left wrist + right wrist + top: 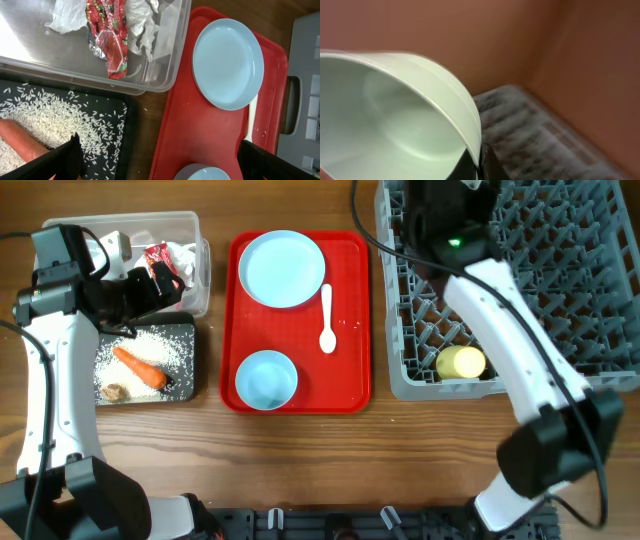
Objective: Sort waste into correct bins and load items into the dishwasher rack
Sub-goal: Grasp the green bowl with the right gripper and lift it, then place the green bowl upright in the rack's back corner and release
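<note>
My left gripper [163, 284] hangs open and empty over the seam between the clear bin [192, 232] and the black bin [185, 385]. In the clear bin lie the red-and-white wrapper [107, 40] and a white tissue [67, 15]. Rice [65, 117], the carrot [140, 367] and a brown scrap [113, 392] lie in the black bin. The pale blue plate [283, 270], pale blue bowl [266, 378] and white spoon [327, 320] rest on the red tray [350, 395]. My right gripper [479, 167] is shut on the mint-green bowl's [395, 115] rim, above the dishwasher rack [580, 280]. A yellow cup [460, 362] lies in the rack.
The red tray sits between the two bins and the rack, close to both. My right arm [510, 330] crosses the rack's front edge. Bare wooden table [320, 470] runs along the front edge.
</note>
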`<state>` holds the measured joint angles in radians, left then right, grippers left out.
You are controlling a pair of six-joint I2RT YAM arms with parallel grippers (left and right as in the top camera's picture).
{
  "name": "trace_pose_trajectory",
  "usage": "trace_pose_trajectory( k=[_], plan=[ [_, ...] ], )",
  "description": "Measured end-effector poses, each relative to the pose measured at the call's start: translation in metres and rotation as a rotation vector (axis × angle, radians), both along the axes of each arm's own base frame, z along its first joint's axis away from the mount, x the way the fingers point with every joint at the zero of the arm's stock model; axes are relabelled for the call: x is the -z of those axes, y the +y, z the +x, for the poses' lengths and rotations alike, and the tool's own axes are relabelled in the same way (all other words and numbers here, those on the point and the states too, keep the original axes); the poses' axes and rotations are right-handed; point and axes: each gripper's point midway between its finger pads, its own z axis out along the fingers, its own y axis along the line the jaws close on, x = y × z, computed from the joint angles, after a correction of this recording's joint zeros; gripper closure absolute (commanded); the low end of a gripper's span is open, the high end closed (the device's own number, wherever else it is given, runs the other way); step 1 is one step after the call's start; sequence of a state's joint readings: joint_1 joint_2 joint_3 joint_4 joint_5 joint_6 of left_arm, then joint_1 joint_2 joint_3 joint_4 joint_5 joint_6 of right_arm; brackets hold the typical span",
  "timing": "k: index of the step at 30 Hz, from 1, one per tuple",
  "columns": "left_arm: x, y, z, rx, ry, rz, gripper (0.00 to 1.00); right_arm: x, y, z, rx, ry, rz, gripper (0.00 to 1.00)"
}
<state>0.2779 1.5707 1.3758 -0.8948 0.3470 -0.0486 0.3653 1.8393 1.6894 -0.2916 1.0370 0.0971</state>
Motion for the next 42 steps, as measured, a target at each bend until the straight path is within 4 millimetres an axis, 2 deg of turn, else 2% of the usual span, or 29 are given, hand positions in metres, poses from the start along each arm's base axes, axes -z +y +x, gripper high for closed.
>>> trace_pose_trajectory(
  k=[4,6,9,11,20,23,29,42],
  plan=[
    [0.000,0.000,0.000,0.000,0.000,0.000,0.00,0.035,-0.004,0.019,0.067,0.166,-0.249,0.96],
    [0.000,0.000,0.000,0.000,0.000,-0.001,0.00,0.060,-0.004,0.027,0.095,0.259,-0.350,0.96],
    [0.000,0.000,0.000,0.001,0.000,-0.001,0.00,0.089,-0.005,0.031,0.110,0.374,-0.444,0.96],
    [0.000,0.000,0.000,0.001,0.000,-0.001,0.00,0.100,-0.005,0.032,0.113,0.418,-0.479,0.96],
    [0.000,-0.001,0.000,0.001,0.000,-0.003,0.00,0.105,-0.005,0.028,0.116,0.486,-0.532,0.96],
    [0.000,-0.001,0.000,0.002,0.000,-0.003,0.00,0.116,0.006,0.026,0.055,0.544,-0.552,0.96],
    [0.000,-0.001,0.000,0.001,0.000,-0.003,0.00,0.124,0.026,0.025,-0.005,0.527,-0.524,0.96],
    [0.000,-0.001,0.000,0.002,-0.001,-0.003,0.00,0.124,0.007,0.027,0.061,0.439,-0.423,0.96]
  ],
)
